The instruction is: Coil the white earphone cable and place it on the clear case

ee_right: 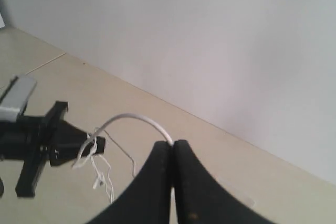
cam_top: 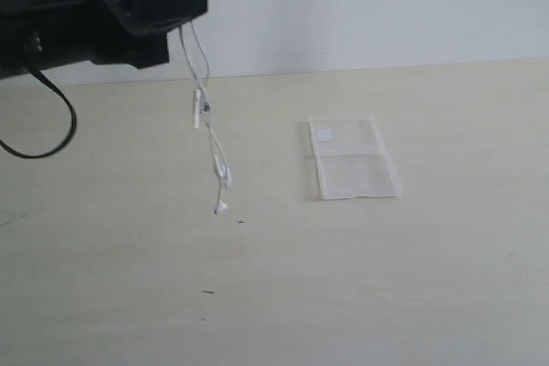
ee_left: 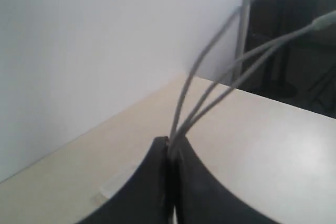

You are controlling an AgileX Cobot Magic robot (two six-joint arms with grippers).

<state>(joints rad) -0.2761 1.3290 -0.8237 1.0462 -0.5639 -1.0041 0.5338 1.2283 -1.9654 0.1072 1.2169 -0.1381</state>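
Here we have the white earphone cable (ee_right: 134, 115) pinched in both grippers. The left gripper (cam_top: 193, 2) is closed tight on several strands that fan out past its tips, and the right gripper (ee_right: 173, 145) is closed on a single run that arcs across to the left one. Below the left gripper the rest hangs loose, with the inline remote (cam_top: 198, 111) partway down and the earbuds (cam_top: 220, 207) lowest; we cannot tell whether they touch the table (cam_top: 386, 280). The clear case (cam_top: 353, 160) lies flat on the table, both panels spread, well below the left gripper and off toward the right arm's side. We judge the wire nearly weightless, limp yet springy, so loops will tend to fall open. Gathered strands should give a surer hold than one slippery run, and we would avoid pulling at the earbud joints.
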